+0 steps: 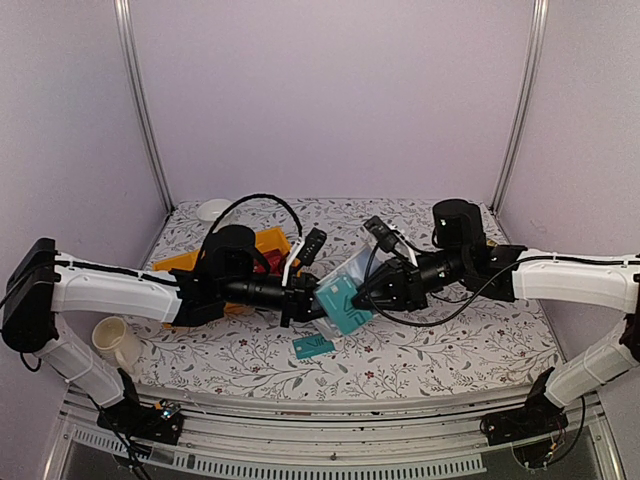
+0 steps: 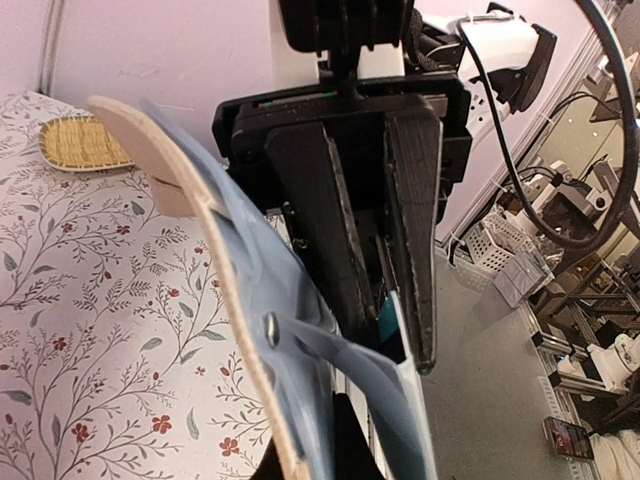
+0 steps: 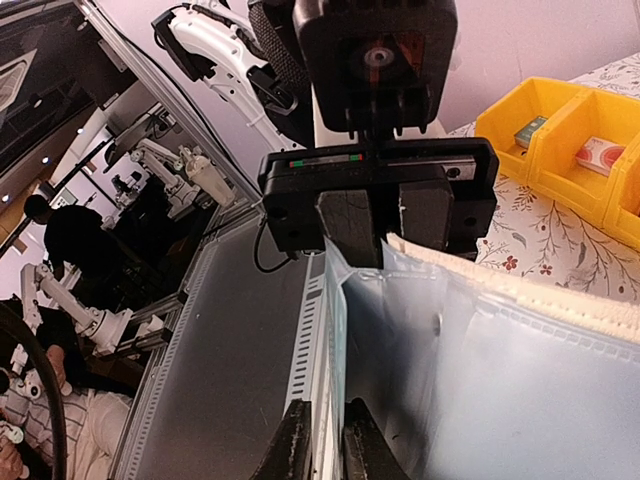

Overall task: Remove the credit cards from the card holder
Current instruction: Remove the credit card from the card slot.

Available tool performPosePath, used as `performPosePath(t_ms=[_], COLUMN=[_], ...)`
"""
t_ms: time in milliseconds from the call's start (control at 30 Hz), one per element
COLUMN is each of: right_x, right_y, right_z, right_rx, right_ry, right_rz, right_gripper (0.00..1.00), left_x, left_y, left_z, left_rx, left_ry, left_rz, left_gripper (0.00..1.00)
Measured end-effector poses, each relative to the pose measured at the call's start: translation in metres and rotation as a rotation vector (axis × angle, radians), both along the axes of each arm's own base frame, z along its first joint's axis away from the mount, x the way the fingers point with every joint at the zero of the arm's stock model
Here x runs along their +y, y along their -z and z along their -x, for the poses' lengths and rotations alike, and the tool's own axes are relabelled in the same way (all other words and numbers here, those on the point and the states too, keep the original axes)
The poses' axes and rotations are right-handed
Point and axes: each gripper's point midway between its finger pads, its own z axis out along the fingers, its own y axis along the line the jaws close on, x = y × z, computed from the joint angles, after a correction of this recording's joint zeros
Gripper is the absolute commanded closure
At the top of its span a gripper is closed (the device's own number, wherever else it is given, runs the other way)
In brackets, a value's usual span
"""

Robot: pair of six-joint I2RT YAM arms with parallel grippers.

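Loose teal card (image 1: 313, 347) — left end effector (image 1: 318, 300) pinches card holder, right end effector (image 1: 365, 293) part open at it.

Overhead, the left arm (image 1: 120, 290) covers most of the yellow bins (image 1: 278, 240) at centre left and part of the white cup (image 1: 118, 343) at lower left. In the left wrist view a thin teal strip (image 2: 386, 325) shows between the fingers of the right gripper (image 2: 400, 352); whether it is a card cannot be told. The card holder (image 2: 300, 400) runs off the bottom edge there, and off the right and bottom edges in the right wrist view. Print on the small boxes (image 3: 600, 152) in the bins is too small to read.
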Motion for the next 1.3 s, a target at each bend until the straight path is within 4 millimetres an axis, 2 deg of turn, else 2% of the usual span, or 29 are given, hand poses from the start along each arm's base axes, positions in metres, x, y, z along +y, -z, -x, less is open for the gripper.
performPosePath(t_ms=[233,433,633,1067,1300], right_x=[-0.009,-0.013,-0.014,-0.023,-0.029], right_y=[-0.005,-0.005,-0.001,0.003,-0.001], right_z=[0.000,0.002,0.003,0.004,0.002], right_rx=[0.002,0.019,0.036,0.044,0.036], right_ry=[0.001,-0.010,-0.009,0.006,0.016], right_rz=[-0.022,-0.030,-0.022,-0.020,-0.031], right_gripper=[0.89,0.94,0.84,0.85,0.88], left_x=[0.000,0.000,0.000,0.000,0.000], left_y=[0.000,0.000,0.000,0.000,0.000], left_z=[0.000,0.000,0.000,0.000,0.000], left_rx=[-0.001,-0.005,-0.006,-0.009,-0.011], left_ry=[0.000,-0.002,-0.001,0.000,0.000], left_rz=[0.000,0.000,0.000,-0.002,0.000], left_gripper=[1.00,1.00,1.00,1.00,1.00])
